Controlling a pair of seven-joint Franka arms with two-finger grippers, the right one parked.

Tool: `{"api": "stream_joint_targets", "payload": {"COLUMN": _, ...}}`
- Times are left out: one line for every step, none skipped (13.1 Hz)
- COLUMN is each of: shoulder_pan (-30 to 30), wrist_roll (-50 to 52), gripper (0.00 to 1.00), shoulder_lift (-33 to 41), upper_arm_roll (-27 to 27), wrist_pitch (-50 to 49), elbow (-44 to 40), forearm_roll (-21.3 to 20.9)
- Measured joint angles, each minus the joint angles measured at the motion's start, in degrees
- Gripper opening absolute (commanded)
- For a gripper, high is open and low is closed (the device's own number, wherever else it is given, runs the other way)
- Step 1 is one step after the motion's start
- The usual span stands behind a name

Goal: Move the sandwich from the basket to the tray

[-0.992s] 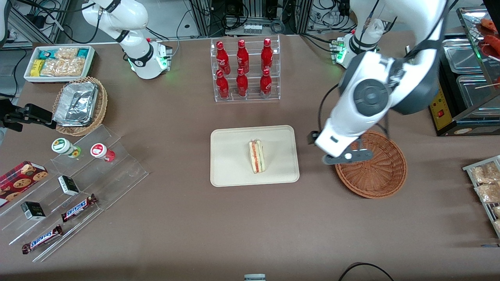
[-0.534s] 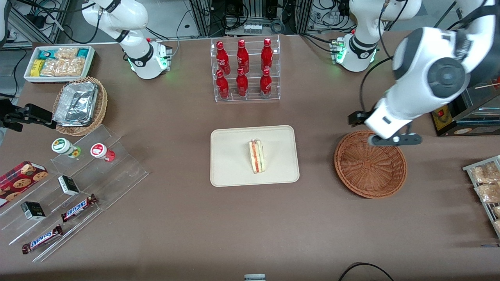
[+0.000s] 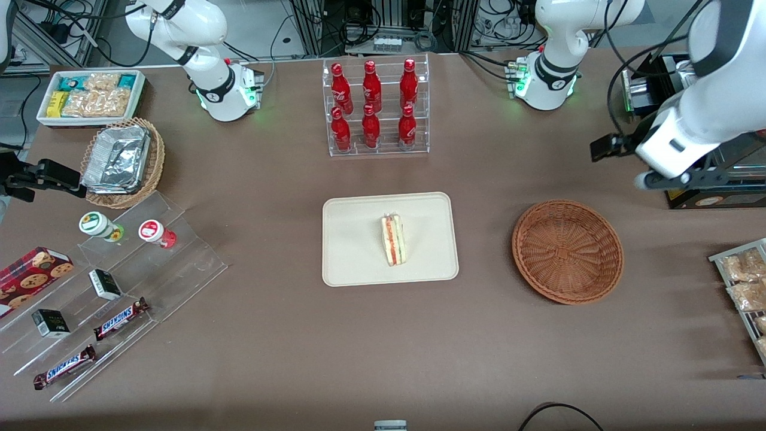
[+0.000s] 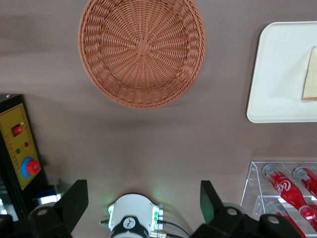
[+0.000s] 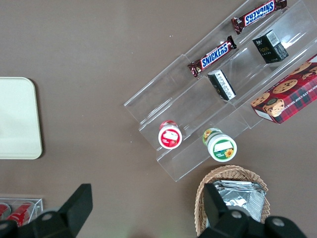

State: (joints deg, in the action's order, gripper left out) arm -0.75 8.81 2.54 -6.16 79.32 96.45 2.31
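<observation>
**Brown worktop, cluttered edges**

A matte brown worktop fills the scene under even overhead light. Farther from the front camera, metal racks and tangled black cables line the edge. At the working arm's end stands a black control box with yellow panel and red button.

Brown table: tray centre; basket beside it twd working arm's end; bottle rack; snack bin; gripper raised, jaws spread.
</observation>
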Motion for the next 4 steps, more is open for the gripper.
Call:
{"api": "stream_joint_targets", "payload": {"shoulder_pan": 0.18, "wrist_roll": 0.00, "gripper": 1.00, "shoulder_lift": 0.22, "upper_arm_roll": 0.00, "wrist_pitch": -1.87, "elbow": -1.63, "forearm_roll": 0.00}}
{"api": "stream_joint_targets", "payload": {"shoulder_pan": 0.33, "wrist_roll": 0.00, "gripper": 1.00, "shoulder_lift": 0.29, "upper_arm_roll": 0.00, "wrist_pitch": -3.56, "elbow": -3.28, "forearm_roll": 0.00}}
{"api": "stream_joint_targets", "payload": {"shoulder_pan": 0.45, "wrist_roll": 0.00, "gripper": 1.00, "shoulder_lift": 0.30, "upper_arm_roll": 0.03, "wrist_pitch": -4.86, "elbow": -4.62, "forearm_roll": 0.00}}
{"api": "stream_joint_targets", "payload": {"shoulder_pan": 0.57, "wrist_roll": 0.00, "gripper": 1.00, "shoulder_lift": 0.30, "upper_arm_roll": 0.06, "wrist_pitch": -5.59, "elbow": -5.46, "forearm_roll": -0.01}}
